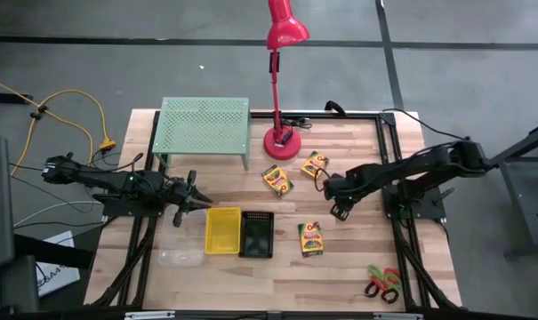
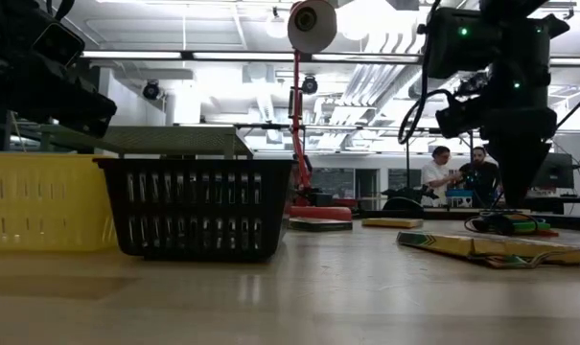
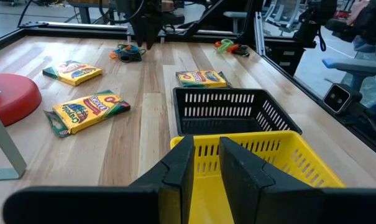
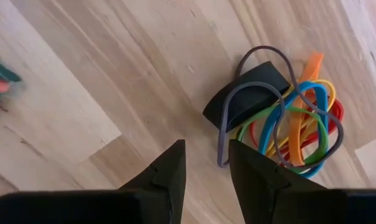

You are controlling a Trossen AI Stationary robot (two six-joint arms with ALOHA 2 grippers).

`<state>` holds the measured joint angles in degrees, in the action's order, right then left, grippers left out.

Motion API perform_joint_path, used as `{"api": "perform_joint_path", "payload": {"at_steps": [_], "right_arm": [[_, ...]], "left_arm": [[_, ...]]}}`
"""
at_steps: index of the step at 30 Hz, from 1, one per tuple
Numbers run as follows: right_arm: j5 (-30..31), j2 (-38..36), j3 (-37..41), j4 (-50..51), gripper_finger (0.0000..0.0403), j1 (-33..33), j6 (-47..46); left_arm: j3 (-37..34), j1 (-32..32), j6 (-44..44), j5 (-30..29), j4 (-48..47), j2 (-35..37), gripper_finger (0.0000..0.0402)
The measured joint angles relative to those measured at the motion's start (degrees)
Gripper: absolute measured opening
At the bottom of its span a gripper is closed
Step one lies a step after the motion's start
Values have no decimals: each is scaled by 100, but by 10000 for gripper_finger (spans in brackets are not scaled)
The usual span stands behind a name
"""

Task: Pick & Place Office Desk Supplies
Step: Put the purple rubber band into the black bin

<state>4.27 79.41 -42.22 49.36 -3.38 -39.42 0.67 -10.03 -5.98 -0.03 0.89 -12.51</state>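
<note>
You had the right gripper (image 4: 203, 168) hanging over the small coloured loops (image 4: 293, 124), its fingers parted by a narrow gap and grasping nothing; the tips sat just beside the tangle, apart from it, above bare counter (image 1: 357, 267). That placement reads as a line-up for a pick, since the loops lie in a loose heap partly over a small dark object that I cannot identify.

Your left gripper (image 3: 203, 168) waited at the near rim of the yellow bin (image 3: 281, 152), fingers also slightly apart and empty, with the black-mesh bin (image 3: 237, 109) touching the yellow one on its far side. The two bins stood side by side, likely so either could receive supplies; nothing lay inside them. The clear bin (image 1: 181, 258) sat near them toward the counter's front edge.

Three crayon boxes (image 1: 277, 180) lay flat and well apart to the right of the bins, in front of the red lamp (image 1: 282, 142), untouched. The scissors (image 1: 383, 283) rested near the front right corner, far from both grippers. The green rack (image 1: 204, 126) stood behind the left arm.
</note>
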Motion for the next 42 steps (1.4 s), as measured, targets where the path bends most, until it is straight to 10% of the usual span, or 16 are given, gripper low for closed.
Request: {"api": "perform_joint_path", "payload": {"at_steps": [18, 31, 42], "right_arm": [[179, 335, -2, -37, 107, 0, -138], [179, 335, 0, -42, 9, 0, -140], [551, 156, -187, 257, 4, 0, -138]], "left_arm": [[0, 1, 0, 0, -1, -1, 71], [0, 1, -1, 0, -2, 0, 71], [0, 0, -1, 0, -1, 0, 71]]}}
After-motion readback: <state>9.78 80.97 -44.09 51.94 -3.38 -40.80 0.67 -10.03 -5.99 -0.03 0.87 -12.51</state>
